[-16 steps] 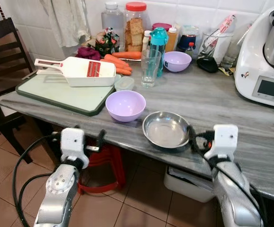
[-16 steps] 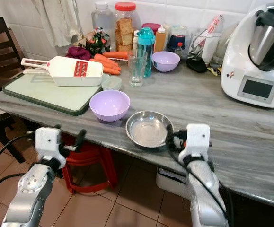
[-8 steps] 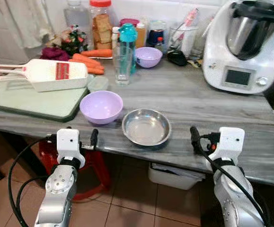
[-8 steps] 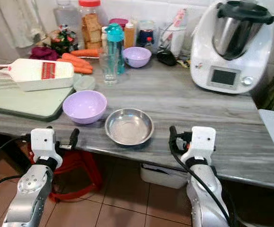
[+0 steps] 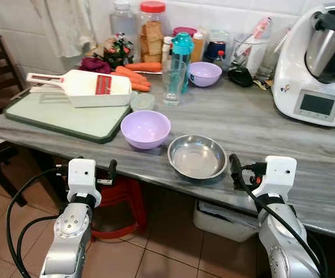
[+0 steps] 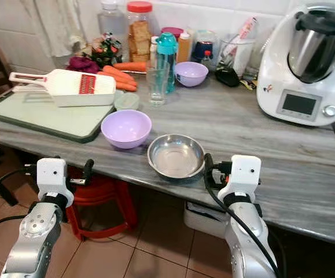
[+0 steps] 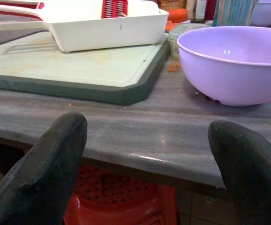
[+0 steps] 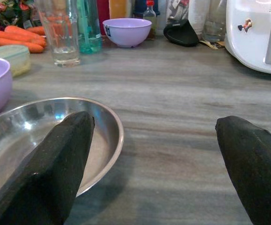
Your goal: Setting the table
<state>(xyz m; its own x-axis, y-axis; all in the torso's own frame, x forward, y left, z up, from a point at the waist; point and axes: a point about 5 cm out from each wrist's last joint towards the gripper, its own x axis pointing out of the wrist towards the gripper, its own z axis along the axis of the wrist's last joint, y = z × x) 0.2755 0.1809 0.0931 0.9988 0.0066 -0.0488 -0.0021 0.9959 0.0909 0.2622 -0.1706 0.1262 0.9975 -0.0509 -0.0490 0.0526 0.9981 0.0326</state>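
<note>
Spanning the head view from nine o'clock to three o'clock, the grey marble-look counter (image 5: 260,124) carries everything. At two o'clock stands the white kitchen machine (image 5: 317,63) with its steel jug. At ten o'clock lies the green cutting board (image 5: 57,113), and on it the white mandoline slicer (image 5: 92,88). Near the centre sit the task's things: the lilac bowl (image 5: 146,128) and, just beside it toward four o'clock, the shallow steel dish (image 5: 197,156), close to the counter's front edge. Behind them, toward twelve o'clock, stand a clear glass (image 5: 173,83), a teal bottle (image 5: 181,52), a second small lilac bowl (image 5: 205,73), carrots (image 5: 133,76) and jars.

Below the edge, the left gripper (image 7: 149,140) hangs at seven o'clock with fingers spread wide and empty, facing the lilac bowl. The right gripper (image 8: 154,140) hangs at five o'clock, fingers likewise wide and empty, with one finger (image 8: 46,164) lined up against the steel dish's rim.

My judgement of the risk: the dish is shallow and near the edge, so a finger pushing its rim could skid it into the lilac bowl or tip it off the counter.
</note>
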